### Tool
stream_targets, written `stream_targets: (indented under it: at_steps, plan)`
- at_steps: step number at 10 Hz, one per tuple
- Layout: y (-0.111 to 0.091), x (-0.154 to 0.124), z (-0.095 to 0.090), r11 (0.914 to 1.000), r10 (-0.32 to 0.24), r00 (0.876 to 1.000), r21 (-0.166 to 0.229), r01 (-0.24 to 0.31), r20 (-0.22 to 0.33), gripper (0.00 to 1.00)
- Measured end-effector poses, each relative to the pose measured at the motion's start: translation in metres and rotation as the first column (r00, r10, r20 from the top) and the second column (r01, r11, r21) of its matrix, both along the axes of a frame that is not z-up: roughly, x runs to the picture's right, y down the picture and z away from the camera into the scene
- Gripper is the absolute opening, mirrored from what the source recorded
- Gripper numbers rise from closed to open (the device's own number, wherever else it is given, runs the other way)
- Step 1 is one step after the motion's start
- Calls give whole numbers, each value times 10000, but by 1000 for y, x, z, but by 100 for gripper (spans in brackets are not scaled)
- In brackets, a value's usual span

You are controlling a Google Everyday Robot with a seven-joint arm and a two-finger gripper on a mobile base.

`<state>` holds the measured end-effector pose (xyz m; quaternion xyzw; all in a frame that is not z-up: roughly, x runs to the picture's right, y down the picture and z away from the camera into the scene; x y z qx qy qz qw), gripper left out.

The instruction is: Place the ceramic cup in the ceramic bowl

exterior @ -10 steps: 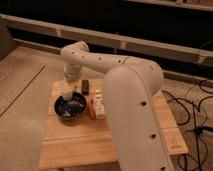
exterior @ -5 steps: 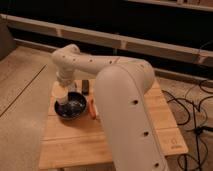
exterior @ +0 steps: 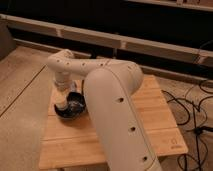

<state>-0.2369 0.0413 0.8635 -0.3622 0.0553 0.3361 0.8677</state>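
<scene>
The ceramic bowl, glossy and dark, sits on the left part of the wooden table. My gripper hangs from the wrist over the bowl's left rim. It is shut on the small white-cream ceramic cup, which sits low at the rim, partly inside the bowl. My thick white arm crosses the middle of the view and hides the table behind the bowl's right side.
Black cables lie on the floor to the right of the table. A long light rail and a dark wall run along the back. Speckled floor lies to the left.
The gripper with the cup has shifted left and lower, from over the bowl's middle to its left rim. The arm now hides the bottle and the orange-red item beside the bowl.
</scene>
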Motion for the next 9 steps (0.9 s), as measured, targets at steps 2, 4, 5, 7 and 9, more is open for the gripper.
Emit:
stream_targets:
  at_steps: [2,4,5,7,9]
  plan:
    - [2,11,15,9985,336,9977,-405,-361,-594,0]
    - [7,19,26,9951,483,9934,-813,-569,-1036,0]
    - [9,20,29,9937,512,9922,-933,-620,-1140,0]
    - [8,21,36,9904,659,9894,-1123,-807,-1297,18]
    - [5,20,39,9889,764,9887,-1171,-917,-1287,38]
